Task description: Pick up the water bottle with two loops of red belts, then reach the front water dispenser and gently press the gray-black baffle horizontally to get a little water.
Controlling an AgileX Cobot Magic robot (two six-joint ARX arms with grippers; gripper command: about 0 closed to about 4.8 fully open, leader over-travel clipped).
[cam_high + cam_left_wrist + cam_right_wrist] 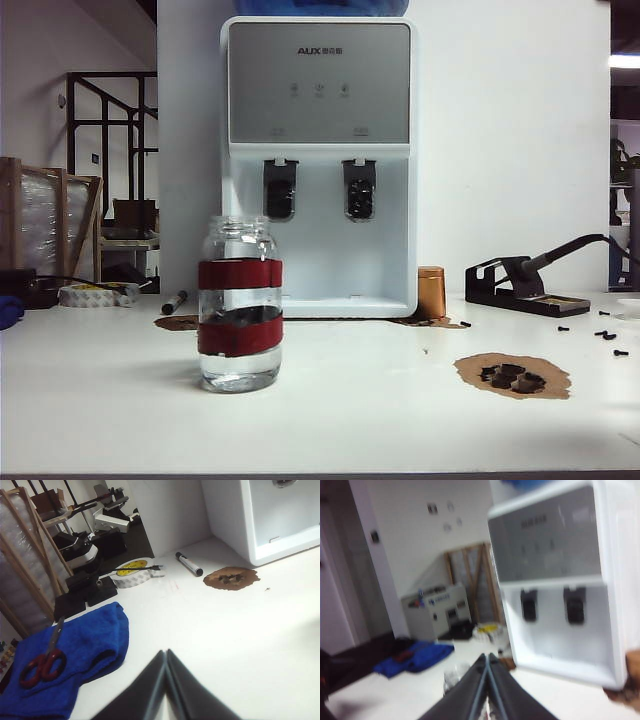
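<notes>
Reading "AUX" on water dispenser [318, 165]; left hand [166, 652], right hand [487, 656] both closed, empty.

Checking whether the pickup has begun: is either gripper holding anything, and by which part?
Nothing is held. The left gripper and right gripper are both shut on nothing; the water bottle stands untouched on the table.

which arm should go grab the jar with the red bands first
Probably the right. The right gripper, shut, points toward the water bottle, blurred just past its fingertips, with the water dispenser beyond. The left gripper, also shut, faces a blue cloth and tape roll; no bottle shows there.
</notes>
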